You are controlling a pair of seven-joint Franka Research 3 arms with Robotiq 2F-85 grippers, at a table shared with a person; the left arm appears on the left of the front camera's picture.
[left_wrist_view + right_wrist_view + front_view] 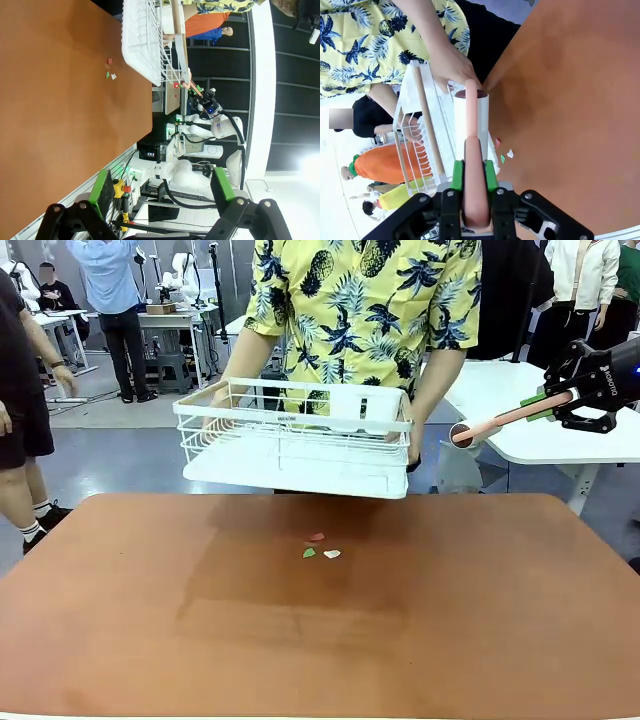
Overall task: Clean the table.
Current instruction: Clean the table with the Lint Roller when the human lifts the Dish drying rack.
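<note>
Front view: the table [450, 620], a smooth matte reddish-brown slab with rounded corners, spans the lower half of the frame. Three small flat scraps, red [317, 537], green [309, 553] and white [332, 554], lie close together near its middle, toward the far edge. A person [360, 310] holds a white wire rack [295, 435], rectangular with a solid tray beneath, at the far edge. Beyond the far right corner, the right hand [546, 406] is clamped on the pink handle of a lint roller [490, 424]. Left wrist view: the left hand [162, 190] is spread wide, green pads apart, holding nothing; the table [60, 100] and rack [142, 40] lie ahead. Right wrist view: the right hand [472, 175] grips the smooth rod-shaped handle; the roller's white cylindrical head [471, 120] points toward the rack [420, 145], beside the table [570, 125].
</note>
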